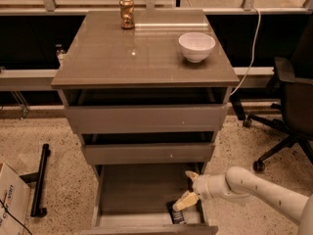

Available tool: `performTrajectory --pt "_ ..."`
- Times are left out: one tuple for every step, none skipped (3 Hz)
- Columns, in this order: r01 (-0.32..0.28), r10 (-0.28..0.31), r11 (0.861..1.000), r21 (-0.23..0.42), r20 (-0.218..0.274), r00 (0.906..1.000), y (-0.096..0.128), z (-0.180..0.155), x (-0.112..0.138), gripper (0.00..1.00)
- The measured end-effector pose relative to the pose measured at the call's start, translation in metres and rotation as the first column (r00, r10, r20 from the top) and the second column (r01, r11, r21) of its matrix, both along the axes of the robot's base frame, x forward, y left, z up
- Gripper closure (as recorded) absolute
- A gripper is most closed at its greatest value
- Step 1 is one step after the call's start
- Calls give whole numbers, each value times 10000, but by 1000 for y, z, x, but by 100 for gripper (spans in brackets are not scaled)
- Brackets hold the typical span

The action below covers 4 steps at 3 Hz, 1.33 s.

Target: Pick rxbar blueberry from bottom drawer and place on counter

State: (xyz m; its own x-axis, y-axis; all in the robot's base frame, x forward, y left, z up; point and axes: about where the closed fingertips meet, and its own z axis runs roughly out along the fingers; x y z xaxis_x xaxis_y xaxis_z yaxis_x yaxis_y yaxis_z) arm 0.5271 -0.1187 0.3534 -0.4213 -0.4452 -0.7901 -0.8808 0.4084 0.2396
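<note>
Rxbar blueberry (176,213): small flat rectangular bar in a dark, near-black wrapper. A patch of pale lettering shows faintly but cannot be read. Its upper end is partly covered by a gripper finger.
Position of bar: lying flat on the floor of the bottom drawer (132,190), in the front right corner, close to the right wall and the front panel.
Bottom drawer: lowest of three, pulled well out, with a grey-brown interior.
Gripper (188,188): inside the drawer at its right side, just above the bar. The fingers are spread apart and not closed on the bar. One pale finger (185,201) angles down to the bar's upper end; the other sits higher, toward the drawer's back. Contact with the wrapper cannot be confirmed.
Arm (254,190): white, entering from the lower right across the drawer's right wall.
Counter (142,53): glossy grey-brown slab, wider than the drawers. It carries a gold can (127,12) at the rear and a white bowl (196,46) toward the right.
Surroundings: an office chair (293,106) stands to the right, and a cardboard box (10,199) sits at the lower left on the speckled floor.
</note>
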Motion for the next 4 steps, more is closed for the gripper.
performTrajectory --pt "-45 43 9988 -489 -40 10000 4 -7 -1 0" --pt "77 -58 9974 -721 259 9996 8 -25 3 0" --pt "71 -22 9961 -879 551 9985 17 -57 9 0" --pt "194 -102 9931 -1155 799 9968 22 -78 16 0"
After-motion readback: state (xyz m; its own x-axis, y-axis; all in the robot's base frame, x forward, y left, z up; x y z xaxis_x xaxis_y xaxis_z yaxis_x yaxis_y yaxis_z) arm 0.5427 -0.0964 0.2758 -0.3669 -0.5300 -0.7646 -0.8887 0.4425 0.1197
